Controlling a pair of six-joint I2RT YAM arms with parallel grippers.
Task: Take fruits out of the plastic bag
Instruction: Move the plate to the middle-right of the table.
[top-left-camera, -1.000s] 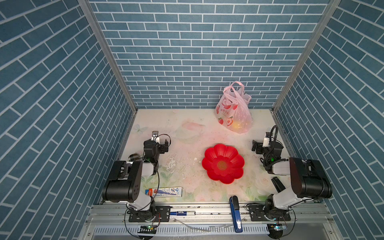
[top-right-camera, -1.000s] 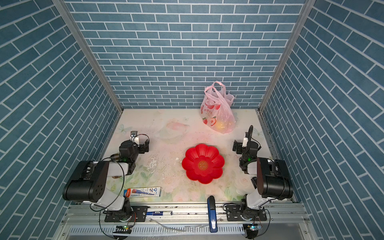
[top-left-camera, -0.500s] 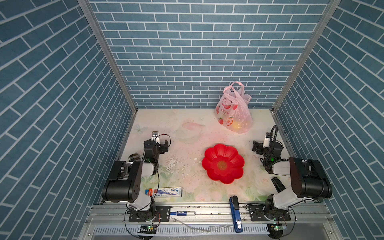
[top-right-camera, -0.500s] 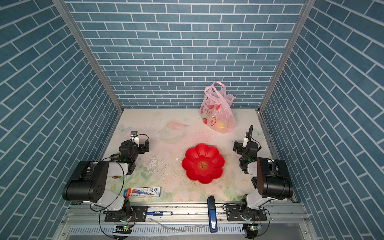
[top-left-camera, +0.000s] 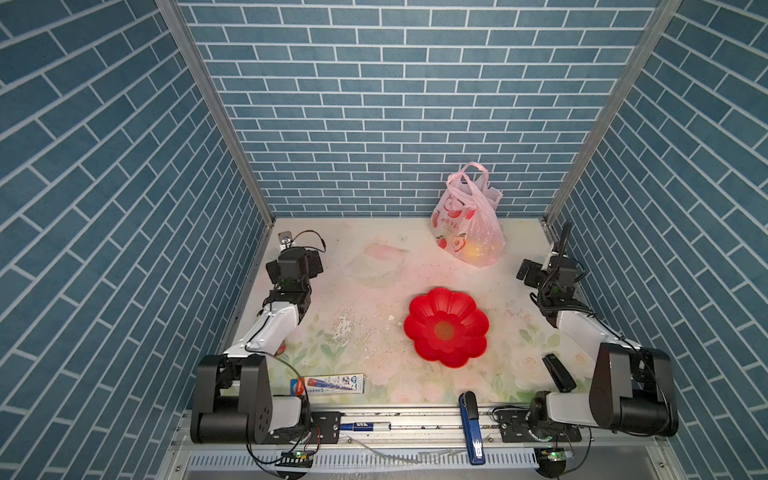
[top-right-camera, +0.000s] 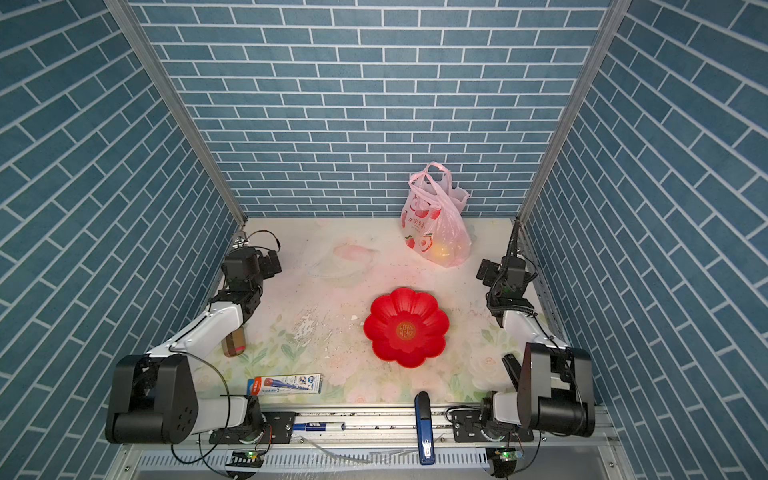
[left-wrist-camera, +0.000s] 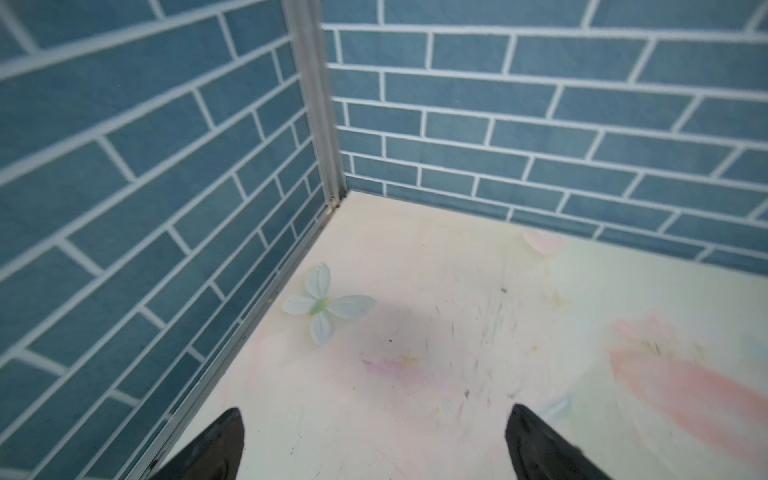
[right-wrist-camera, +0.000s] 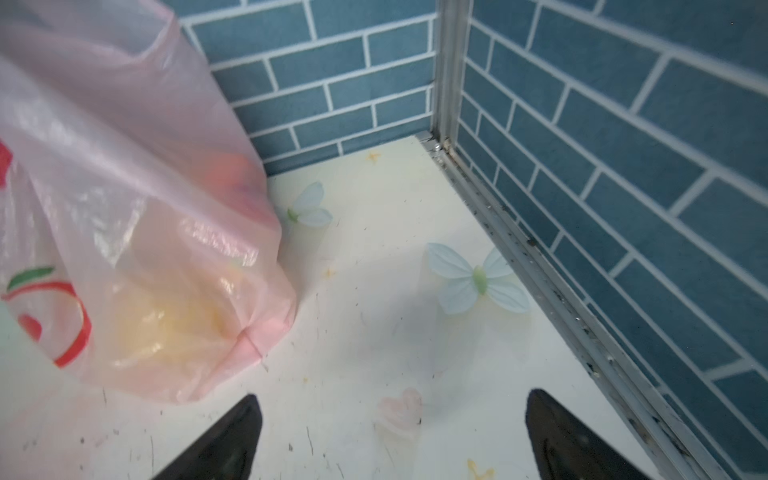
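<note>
So the plastic bag (top-left-camera: 468, 224) stands upright at the back of the table (top-left-camera: 374, 316), handles up, with the fruits (top-left-camera: 478, 249) showing as yellow-orange blobs in its bottom. The right gripper (right-wrist-camera: 392, 397) is way nearer, with the bag just ahead of it and toward the table's middle. The left gripper (left-wrist-camera: 376, 409) is well apart on the other side, and both claws are spread wide, holding nothing

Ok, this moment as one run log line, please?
left gripper: open, empty | right gripper: open, empty | plastic bag: upright | fruits: inside bag | red plate: empty
</note>
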